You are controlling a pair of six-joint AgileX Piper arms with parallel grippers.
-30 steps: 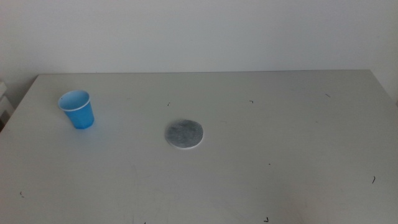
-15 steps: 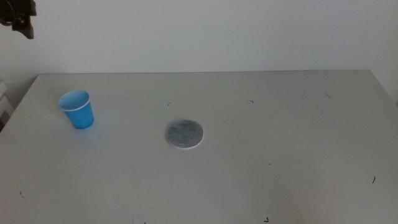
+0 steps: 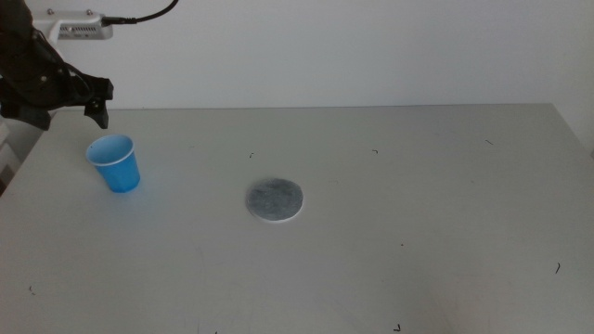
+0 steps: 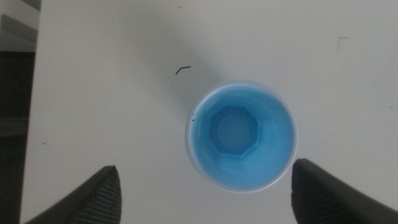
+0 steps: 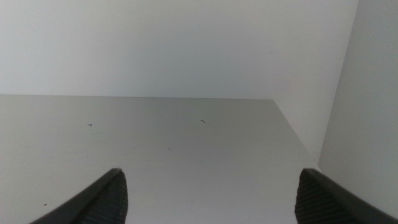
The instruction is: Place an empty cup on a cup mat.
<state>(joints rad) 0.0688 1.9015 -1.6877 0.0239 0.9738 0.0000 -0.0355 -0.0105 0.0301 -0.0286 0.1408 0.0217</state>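
Observation:
The blue cup (image 3: 115, 164) stands upright and empty at the table's left. The round grey cup mat (image 3: 275, 199) lies flat near the middle, well apart from it. My left gripper (image 3: 67, 111) hangs open in the air just behind and above the cup, touching nothing. The left wrist view looks straight down into the cup (image 4: 241, 137), which lies below the spread jaws of the left gripper (image 4: 206, 168). My right gripper (image 5: 211, 174) is open over bare table and holds nothing; the middle view does not show it.
The table's left edge (image 3: 20, 167) runs close to the cup, with dark floor beyond it (image 4: 15, 93). A pale wall (image 3: 325, 46) rises behind the table's far edge. Small dark marks (image 3: 375, 151) dot the grey tabletop.
The left arm has come in from the upper left and dropped toward the cup. Cup and mat have stayed put.

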